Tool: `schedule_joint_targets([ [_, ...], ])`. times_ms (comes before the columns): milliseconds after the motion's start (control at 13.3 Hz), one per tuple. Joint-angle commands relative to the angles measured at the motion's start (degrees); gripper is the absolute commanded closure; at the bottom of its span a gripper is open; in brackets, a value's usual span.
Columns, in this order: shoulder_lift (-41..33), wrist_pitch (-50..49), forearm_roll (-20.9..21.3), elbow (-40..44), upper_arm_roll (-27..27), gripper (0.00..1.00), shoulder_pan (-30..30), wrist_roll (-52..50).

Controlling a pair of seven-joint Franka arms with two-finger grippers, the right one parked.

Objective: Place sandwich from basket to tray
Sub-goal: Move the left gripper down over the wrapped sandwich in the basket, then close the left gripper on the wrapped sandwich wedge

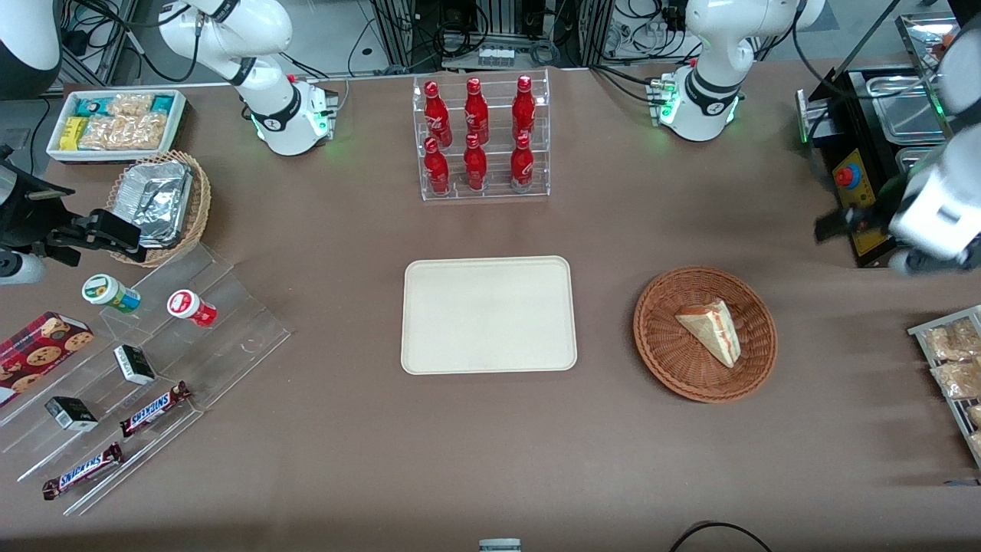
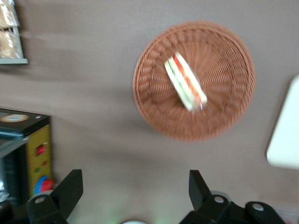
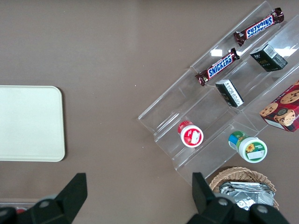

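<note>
Sandwich: the small triangular wedge of pale bread with red, pink and green filling (image 1: pixel 711 330) lies on its side inside the round reddish-brown wicker basket (image 1: pixel 661 349), touching nothing else; its layered cut edge shows in the left wrist view (image 2: pixel 185 81).
Basket: sits on the brown counter (image 1: pixel 490 460), toward the working arm's end, beside the tray and apart from it; it also shows from the wrist (image 2: pixel 154 93).
Tray: the flat rectangular cream-coloured tray with rounded corners (image 1: pixel 489 315) lies mid-counter, nearer the front camera than the clear rack of red bottles (image 1: pixel 481 138); nothing rests on it.
Hand: the left arm's black two-finger hand (image 2: pixel 133 193) hangs above bare counter near the basket, beside a black box with a yellow panel (image 2: pixel 32 158); its fingers (image 2: pixel 70 189) are spread wide apart and hold nothing.
Hand to sandwich: well apart, no contact.
</note>
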Motion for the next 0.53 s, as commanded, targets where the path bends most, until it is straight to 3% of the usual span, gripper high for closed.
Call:
schedule_joint_targets([
  [0,2.4,12.6,0.7,-8.0,-0.6,0.00,-1.4,-12.6],
  [301,8.8,27.2,-0.7,-12.3,-0.6,0.00,-5.1,-29.4],
  [452,9.3,32.0,-0.7,-15.6,-0.6,0.00,-7.0,-32.3],
])
